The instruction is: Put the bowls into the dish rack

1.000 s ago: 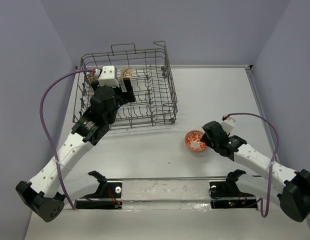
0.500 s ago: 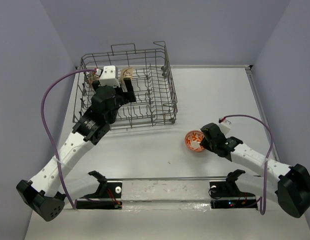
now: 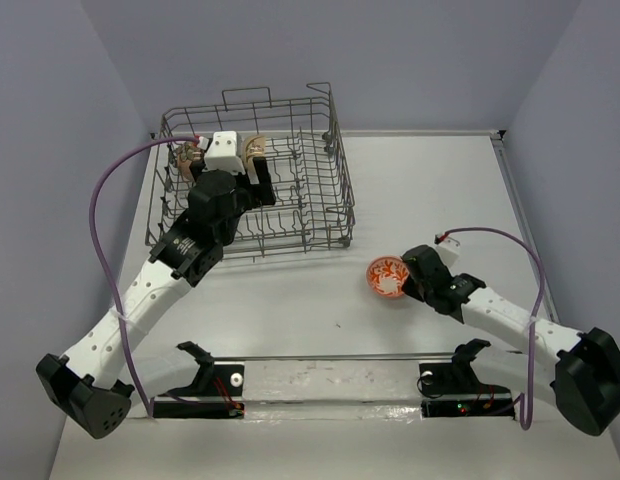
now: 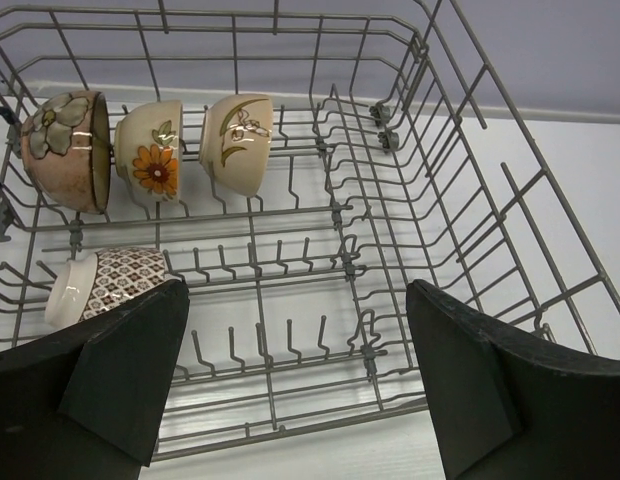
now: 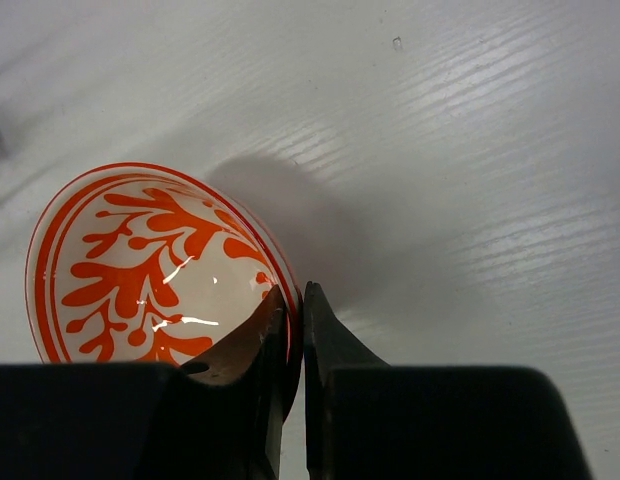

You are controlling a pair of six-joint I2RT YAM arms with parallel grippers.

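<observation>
Pale lilac walls close in a smooth white worktop (image 3: 440, 200), which looks faintly ridged under the right wrist camera. At its far left stands the large rectangular grey wire dish rack (image 3: 330, 170), with raised sides around rows of upright tines. Four round glazed bowls already sit on edge between those tines, which is what keeps them from rolling. Along the far row, seen from the left wrist, are a pinkish-brown bowl with a pale flower (image 4: 65, 150), a cream bowl with an orange flower (image 4: 150, 150) and a cream bowl with a leaf sprig (image 4: 235, 143), close side by side. Nearer, a brown-and-white chequered bowl (image 4: 105, 285) has a row to itself. The left hand (image 4: 295, 375) hangs over the rack's near rows with its dark fingers spread wide and nothing between them.

Well apart, on the open worktop to the right of the rack, the right hand (image 5: 293, 305) is clamped on the rim of the shallow orange-red patterned ceramic bowl (image 5: 140, 270). One finger is inside the glossy white interior and the other is against the outer wall. A pinch on the thin rim suits a hard, slick glaze with no handle. The bowl is tipped up on the hand's side and casts a soft shadow; whether its foot touches the worktop I cannot tell. By my judgement only its carry to a free tine row remains.
</observation>
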